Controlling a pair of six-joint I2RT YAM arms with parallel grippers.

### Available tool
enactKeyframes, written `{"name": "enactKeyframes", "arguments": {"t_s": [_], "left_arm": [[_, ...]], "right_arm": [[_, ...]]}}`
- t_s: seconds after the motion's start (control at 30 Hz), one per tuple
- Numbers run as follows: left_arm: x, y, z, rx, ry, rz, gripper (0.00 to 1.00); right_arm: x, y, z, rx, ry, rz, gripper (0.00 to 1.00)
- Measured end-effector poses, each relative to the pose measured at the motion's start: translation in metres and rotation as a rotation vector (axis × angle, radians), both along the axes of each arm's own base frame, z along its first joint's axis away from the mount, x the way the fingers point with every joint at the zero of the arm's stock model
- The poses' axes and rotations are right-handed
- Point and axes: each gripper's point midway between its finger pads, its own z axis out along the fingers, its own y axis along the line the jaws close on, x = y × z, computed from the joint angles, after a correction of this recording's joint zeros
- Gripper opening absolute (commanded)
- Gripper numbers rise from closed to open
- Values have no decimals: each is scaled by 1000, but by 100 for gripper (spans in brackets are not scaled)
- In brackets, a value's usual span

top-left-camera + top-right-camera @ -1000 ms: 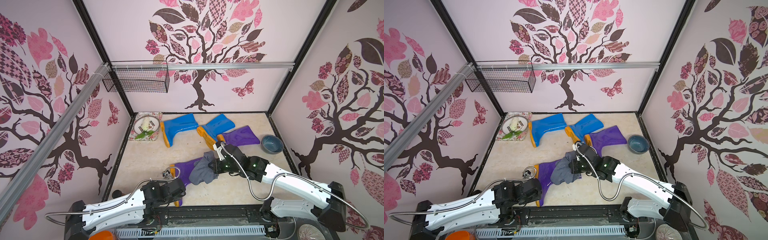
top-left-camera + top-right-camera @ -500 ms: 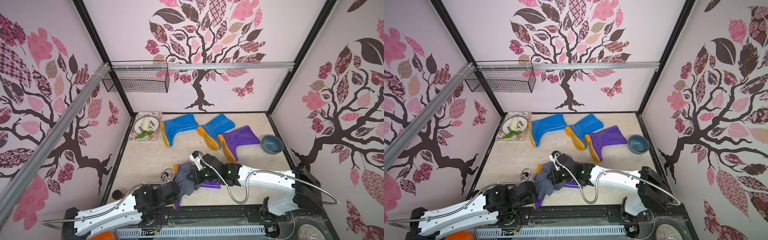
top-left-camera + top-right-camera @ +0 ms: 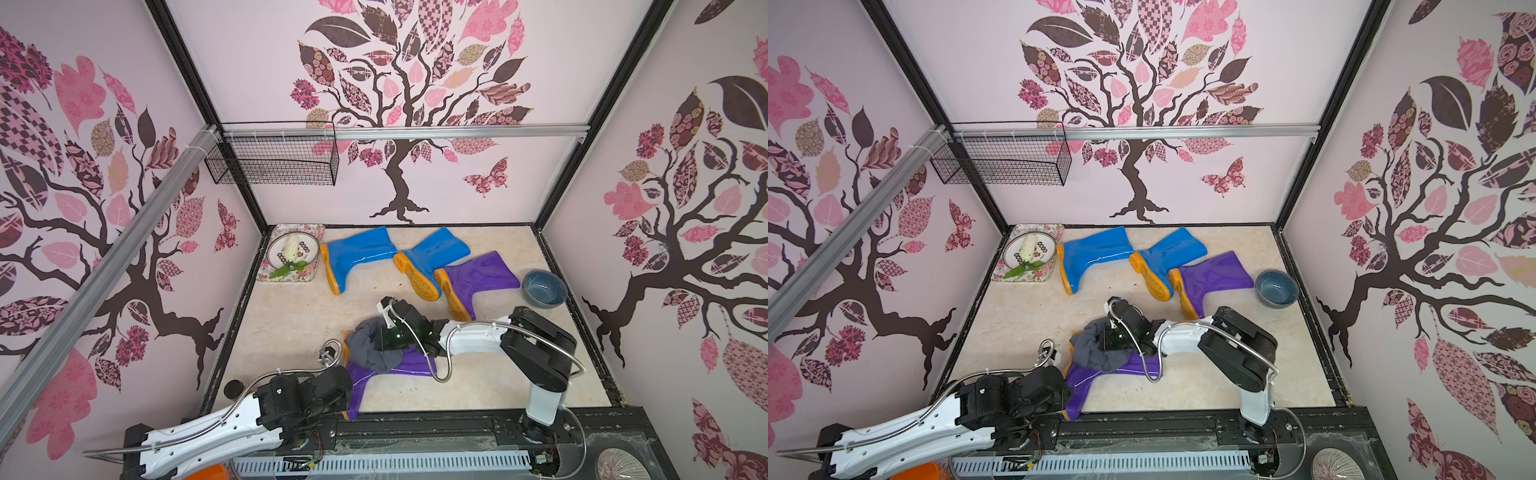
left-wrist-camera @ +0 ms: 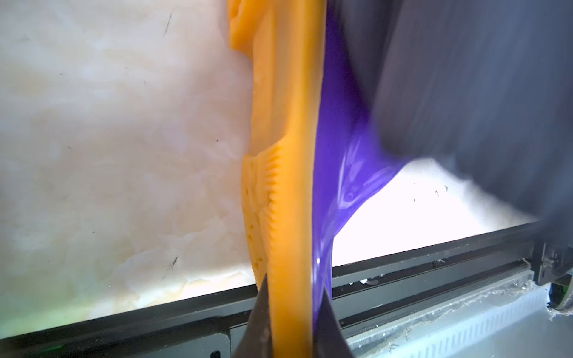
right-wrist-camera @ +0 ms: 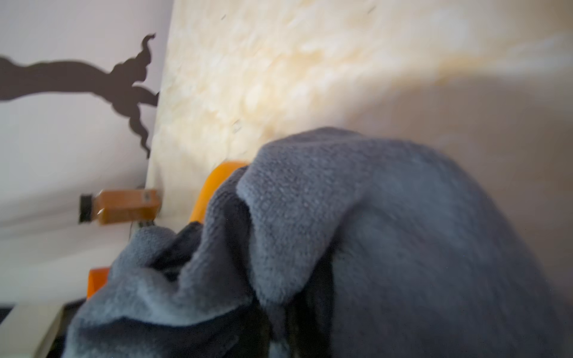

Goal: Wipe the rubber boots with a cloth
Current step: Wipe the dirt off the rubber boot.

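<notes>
Purple boots (image 3: pixel 486 276), bright blue boots (image 3: pixel 361 249), orange soles (image 3: pixel 417 279), grey-blue cloth (image 3: pixel 363 347), blue-grey bowl (image 3: pixel 544 302), floral tray (image 3: pixel 311 274), cream marbled floor (image 3: pixel 291 324)

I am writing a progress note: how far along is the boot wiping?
Done: no boot is visibly finished. In hand: the left gripper clamps the near purple boot by its sole while the right gripper presses the cloth onto it. Remaining: the two blue boots and the far purple boot.

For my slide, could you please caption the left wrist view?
Left fingers pinch the glossy purple rubber boot by its orange sole.
</notes>
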Motion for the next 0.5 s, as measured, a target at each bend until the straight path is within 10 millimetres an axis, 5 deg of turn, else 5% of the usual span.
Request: {"name": "enactKeyframes", "arguments": {"t_s": [0.17,0.4,0.5], "left_arm": [[0,-1,0,-2,-2,-7,0],[0,0,-2,18,-3,-10,0],[1,1,-2,19,-6,-6,0]], "right_arm": [[18,-2,13,-45,-52,-5,0],[-71,42,36,20,-91,153,0],[-76,45,34,67,-75,145,0]]}}
